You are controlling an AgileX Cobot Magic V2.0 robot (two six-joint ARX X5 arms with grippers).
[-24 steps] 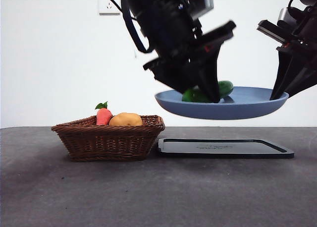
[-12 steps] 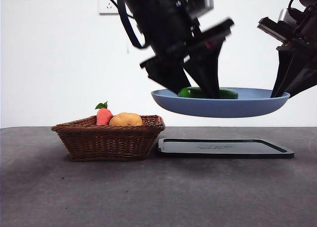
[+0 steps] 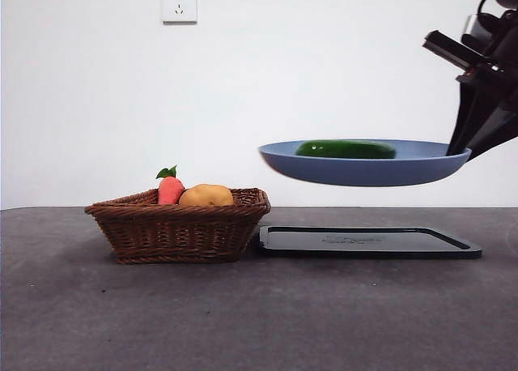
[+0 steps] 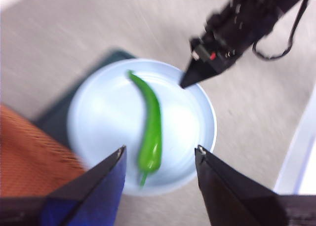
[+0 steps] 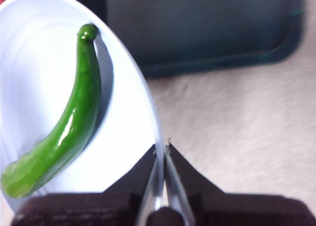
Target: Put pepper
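Note:
The long green pepper (image 3: 346, 149) lies loose on the blue plate (image 3: 364, 168), which is held in the air above the dark tray (image 3: 368, 241). My right gripper (image 3: 463, 148) is shut on the plate's right rim (image 5: 159, 152); the pepper (image 5: 64, 132) shows beside it. My left gripper (image 4: 158, 159) is open and empty, high above the plate (image 4: 187, 117), looking down on the pepper (image 4: 150, 132). In the front view it is out of frame but for a dark tip at the top edge.
A brown wicker basket (image 3: 178, 229) stands left of the tray on the dark table, holding an orange-red vegetable with green leaves (image 3: 169, 188) and a tan potato-like lump (image 3: 205, 195). A wall socket (image 3: 179, 4) is on the white wall.
My left gripper let go of the pepper on the plate and rose out of the front view. The plate shifted slightly right and the pepper now lies flat.

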